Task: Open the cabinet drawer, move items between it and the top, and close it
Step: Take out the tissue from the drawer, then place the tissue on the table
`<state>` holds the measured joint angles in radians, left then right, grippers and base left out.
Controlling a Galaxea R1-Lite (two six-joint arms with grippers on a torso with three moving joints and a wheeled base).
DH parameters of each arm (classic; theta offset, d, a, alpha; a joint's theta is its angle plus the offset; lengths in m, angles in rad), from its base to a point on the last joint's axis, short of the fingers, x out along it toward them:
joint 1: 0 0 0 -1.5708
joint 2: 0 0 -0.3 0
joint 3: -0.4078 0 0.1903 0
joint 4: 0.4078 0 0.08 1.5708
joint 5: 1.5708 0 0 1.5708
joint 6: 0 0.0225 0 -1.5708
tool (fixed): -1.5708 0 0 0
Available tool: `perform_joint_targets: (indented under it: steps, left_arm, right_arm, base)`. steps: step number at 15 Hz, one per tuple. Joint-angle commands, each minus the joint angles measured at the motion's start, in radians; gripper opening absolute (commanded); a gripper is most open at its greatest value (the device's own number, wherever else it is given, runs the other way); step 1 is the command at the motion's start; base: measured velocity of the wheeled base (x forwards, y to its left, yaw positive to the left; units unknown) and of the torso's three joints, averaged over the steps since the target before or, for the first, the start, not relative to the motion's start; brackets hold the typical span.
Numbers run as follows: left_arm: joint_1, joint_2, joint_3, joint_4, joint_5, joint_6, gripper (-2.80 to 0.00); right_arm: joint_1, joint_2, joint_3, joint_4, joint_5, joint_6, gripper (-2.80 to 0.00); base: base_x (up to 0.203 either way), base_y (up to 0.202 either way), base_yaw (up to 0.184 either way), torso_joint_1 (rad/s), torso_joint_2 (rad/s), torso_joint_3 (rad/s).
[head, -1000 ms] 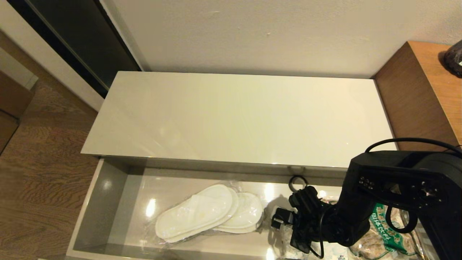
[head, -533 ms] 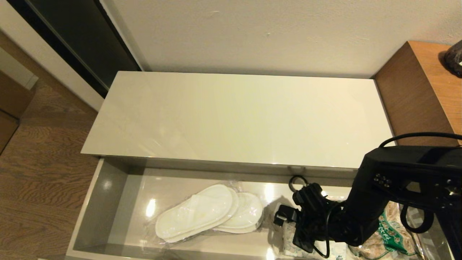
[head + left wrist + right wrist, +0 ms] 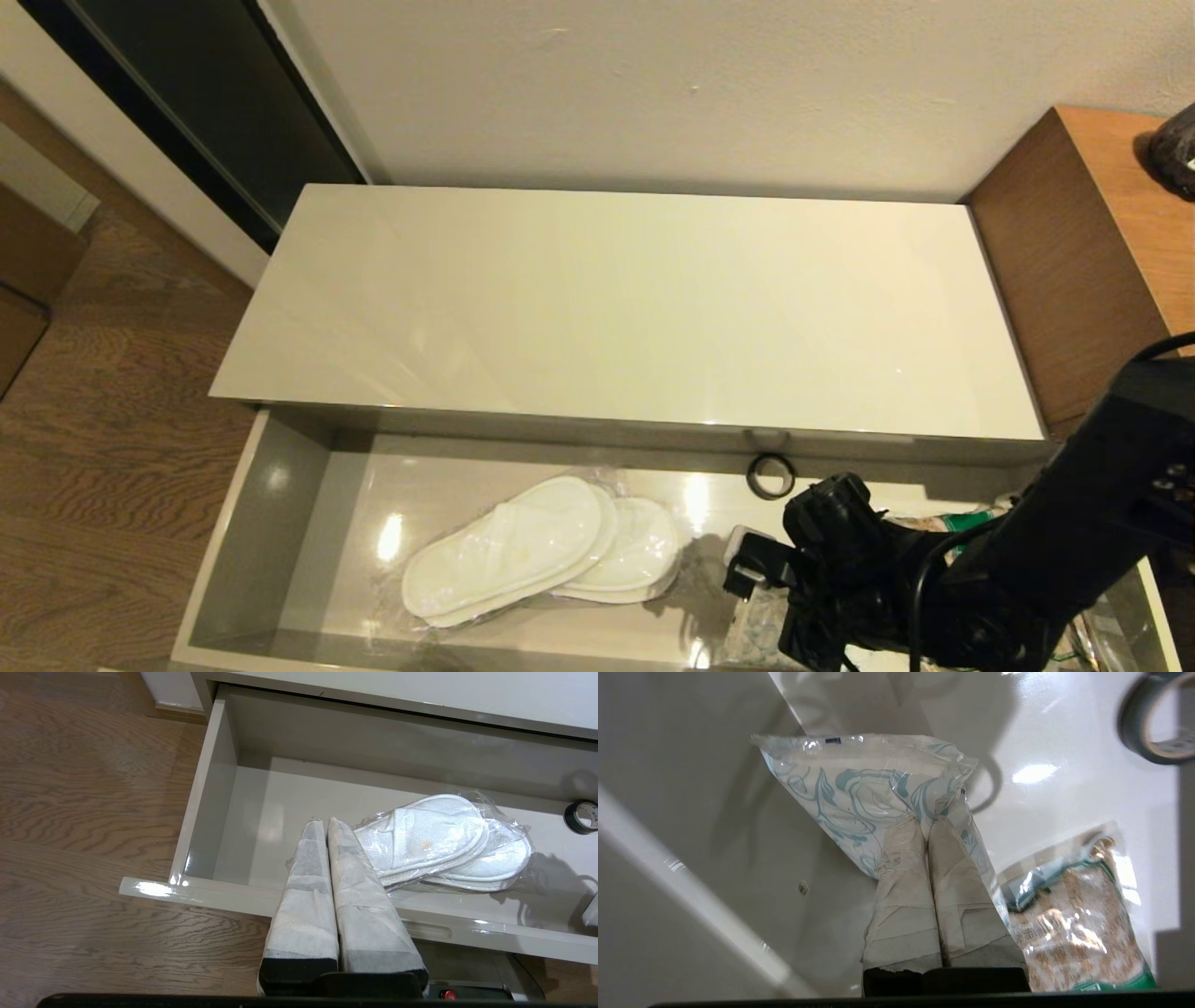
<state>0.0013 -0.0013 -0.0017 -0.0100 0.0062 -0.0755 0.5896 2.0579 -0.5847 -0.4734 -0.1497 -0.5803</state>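
Note:
The cabinet drawer (image 3: 252, 523) stands pulled out below the bare cream top (image 3: 616, 299). The wrapped white slippers (image 3: 541, 551) lie on the drawer floor left of centre. My right gripper (image 3: 761, 597) is rising over the drawer's right part. In the right wrist view it (image 3: 927, 819) is shut on an edge of the tissue pack (image 3: 859, 788), white with a pale blue pattern. In the head view only a corner of the tissue pack (image 3: 764, 623) shows under the arm. My left gripper (image 3: 325, 821) is shut and empty, over the drawer's front edge beside the slippers (image 3: 434, 840).
A small black ring (image 3: 770, 476) lies by the drawer's back wall. The brown snack bag with a green band (image 3: 1073, 914) lies right next to the tissue pack. The taller brown wooden unit (image 3: 1074, 243) adjoins the cabinet on the right.
My right arm has swung to the right in the head view and risen, with the tissue pack in its grip. The black ring, half covered before, now shows whole.

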Motion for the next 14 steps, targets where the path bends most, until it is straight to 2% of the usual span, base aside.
perform_joint_targets:
  steps: [1,14]
  left_arm:
    - [0.0,0.001,0.0,-0.001,0.001,-0.001,-2.8]
    - [0.0,0.001,0.0,-0.001,0.0,-0.001,-2.8]
  right_arm:
    - [0.005,-0.083,0.02,-0.001,-0.015,0.004,-2.8]
    - [0.007,-0.492,-0.004,0.406,-0.056,0.079,-2.8]
  base:
    - [0.0,0.0,0.0,0.0,0.0,0.0]
    - [0.0,0.0,0.0,0.0,0.0,0.0]
